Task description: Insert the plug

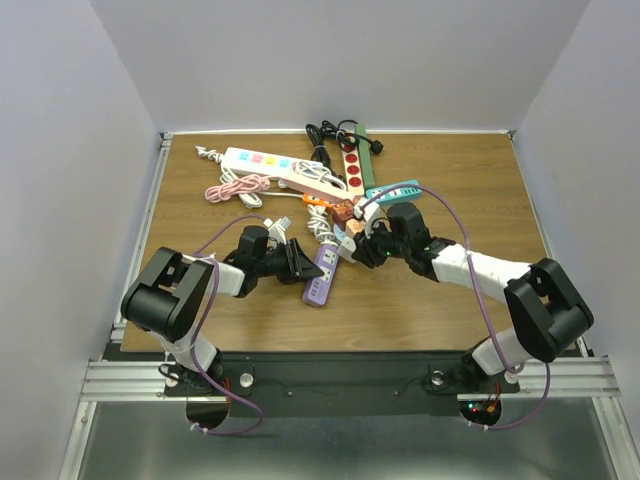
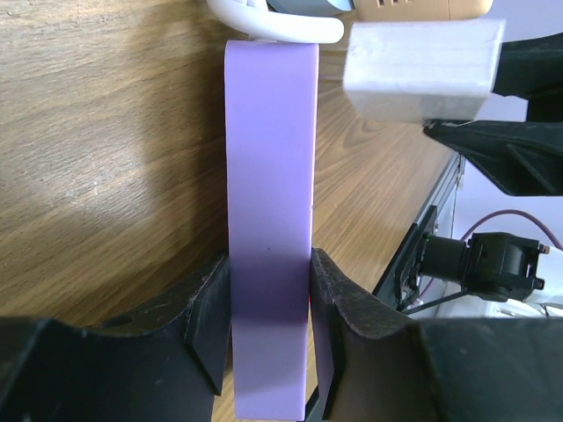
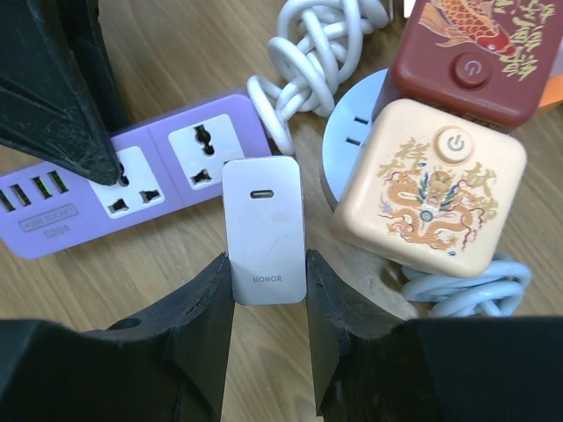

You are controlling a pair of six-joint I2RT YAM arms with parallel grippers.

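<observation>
Right wrist view: the right gripper [image 3: 267, 272] clamps the white charger [image 3: 263, 224], held near the sockets of the purple power strip [image 3: 189, 154]. The left gripper [image 2: 269, 294] clamps that strip. Both grasps are done; alignment and insertion remain.

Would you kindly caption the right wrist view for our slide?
Right gripper clamps the white charger near the purple power strip.

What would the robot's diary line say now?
left pincer: shut on purple strip | right pincer: shut on charger | charger: near purple strip, not plugged in
</observation>
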